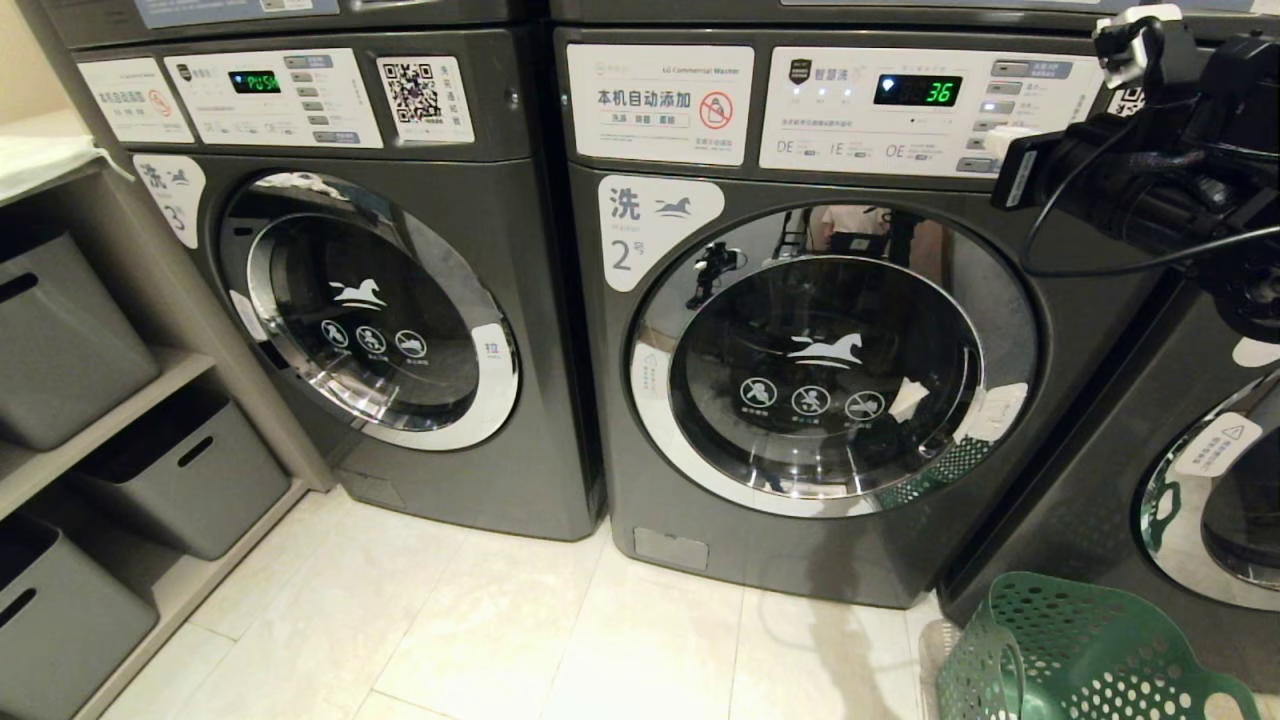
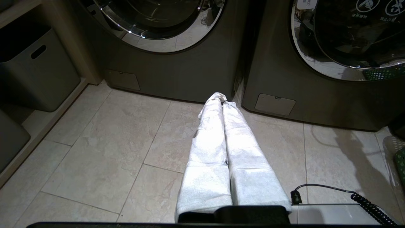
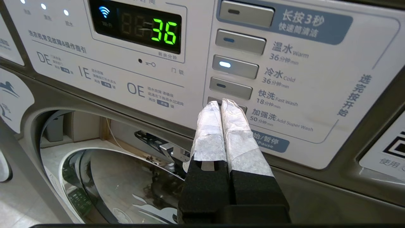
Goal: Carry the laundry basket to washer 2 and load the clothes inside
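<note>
Head view: washer 2 (image 1: pixel 800 330) sits dead centre, its round door closed, the white "2" label at the door's upper left and a green 36 glowing on the display (image 1: pixel 917 90). Washer 3 (image 1: pixel 370 300) stands just beside it on the left, door closed too, its own display lit green. Grey bins (image 1: pixel 60 340) fill the shelves at far left. Down in the bottom right corner, the green basket (image 1: pixel 1080 650) is on the tiled floor (image 1: pixel 500 630), in front of the next machine along and just to the right of washer 2. The right arm (image 1: pixel 1150 180) is up high on the right, reaching toward washer 2's control panel.

Left wrist view: the left gripper (image 2: pixel 223 99) hangs low over the floor tiles, its white-wrapped fingers (image 2: pixel 208 148) pressed together, nothing between them. It points at the gap between the two washers' bases. A sliver of the basket shows at the frame's edge.

Right wrist view: the right gripper (image 3: pixel 220 103) is clenched tight and empty, wrapped fingertips (image 3: pixel 232 114) right at the column of buttons (image 3: pixel 234 66), over the second-lowest grey one. I can't tell whether they touch it. One button above is lit white. The display reads 36, and the door's chrome rim shows beneath the panel.
</note>
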Tool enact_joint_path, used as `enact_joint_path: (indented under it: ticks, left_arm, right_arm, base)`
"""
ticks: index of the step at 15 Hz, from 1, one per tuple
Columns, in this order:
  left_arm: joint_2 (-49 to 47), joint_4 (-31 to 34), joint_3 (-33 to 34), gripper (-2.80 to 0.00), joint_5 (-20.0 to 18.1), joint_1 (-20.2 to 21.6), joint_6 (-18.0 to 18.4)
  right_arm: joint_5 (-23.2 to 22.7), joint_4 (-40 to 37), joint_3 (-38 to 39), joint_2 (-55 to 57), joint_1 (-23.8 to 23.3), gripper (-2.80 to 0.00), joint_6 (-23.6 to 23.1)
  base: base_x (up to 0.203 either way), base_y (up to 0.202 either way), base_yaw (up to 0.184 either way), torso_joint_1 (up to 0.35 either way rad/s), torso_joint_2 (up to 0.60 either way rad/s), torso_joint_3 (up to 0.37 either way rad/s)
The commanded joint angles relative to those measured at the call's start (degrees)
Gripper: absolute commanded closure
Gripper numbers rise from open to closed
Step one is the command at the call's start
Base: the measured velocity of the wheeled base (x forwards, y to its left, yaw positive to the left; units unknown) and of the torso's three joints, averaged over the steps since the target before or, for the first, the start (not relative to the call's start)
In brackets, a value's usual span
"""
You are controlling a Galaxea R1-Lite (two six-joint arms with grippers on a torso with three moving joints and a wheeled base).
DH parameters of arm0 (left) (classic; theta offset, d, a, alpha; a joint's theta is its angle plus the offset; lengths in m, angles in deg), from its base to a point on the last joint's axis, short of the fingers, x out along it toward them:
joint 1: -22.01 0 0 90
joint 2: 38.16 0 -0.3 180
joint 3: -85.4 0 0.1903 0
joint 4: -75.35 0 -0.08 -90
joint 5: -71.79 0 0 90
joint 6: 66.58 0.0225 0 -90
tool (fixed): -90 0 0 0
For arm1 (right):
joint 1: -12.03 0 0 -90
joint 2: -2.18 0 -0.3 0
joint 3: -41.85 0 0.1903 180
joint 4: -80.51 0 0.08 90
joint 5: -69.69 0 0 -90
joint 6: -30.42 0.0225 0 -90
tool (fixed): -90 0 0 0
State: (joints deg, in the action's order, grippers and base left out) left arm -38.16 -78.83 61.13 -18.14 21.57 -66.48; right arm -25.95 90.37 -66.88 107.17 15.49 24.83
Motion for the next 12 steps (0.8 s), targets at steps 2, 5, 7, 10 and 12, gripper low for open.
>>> enact_joint_path:
  ticks: [2, 5, 7, 10, 12]
  left_arm:
    - [-0.09, 0.02, 0.02, 0.00, 0.01, 0.00, -0.10]
    - [-0.09, 0.02, 0.02, 0.00, 0.01, 0.00, -0.10]
    - [-0.09, 0.02, -0.01, 0.00, 0.01, 0.00, -0.10]
    - [-0.09, 0.02, -0.05, 0.00, 0.01, 0.00, -0.10]
    - [-0.09, 0.02, 0.02, 0.00, 0.01, 0.00, -0.10]
  right_arm:
    - [-0.02, 0.17, 0.52, -0.04, -0.03, 0.00, -0.04]
    - [0.02, 0.25, 2.63, 0.23, -0.19, 0.00, -0.04]
    - [0.05, 0.64, 2.92, 0.71, -0.21, 0.00, -0.04]
    - [0.11, 0.78, 2.48, 1.19, -0.21, 0.00, -0.04]
    - [0.11, 0.78, 2.36, 1.21, -0.21, 0.00, -0.04]
  base:
    - [0.000, 0.000, 0.000, 0.000, 0.00, 0.000]
    - [0.000, 0.000, 0.000, 0.000, 0.00, 0.000]
    - [0.000, 0.000, 0.000, 0.000, 0.00, 0.000]
    - [0.000, 0.000, 0.000, 0.000, 0.00, 0.000]
    - [0.000, 0.000, 0.000, 0.000, 0.00, 0.000]
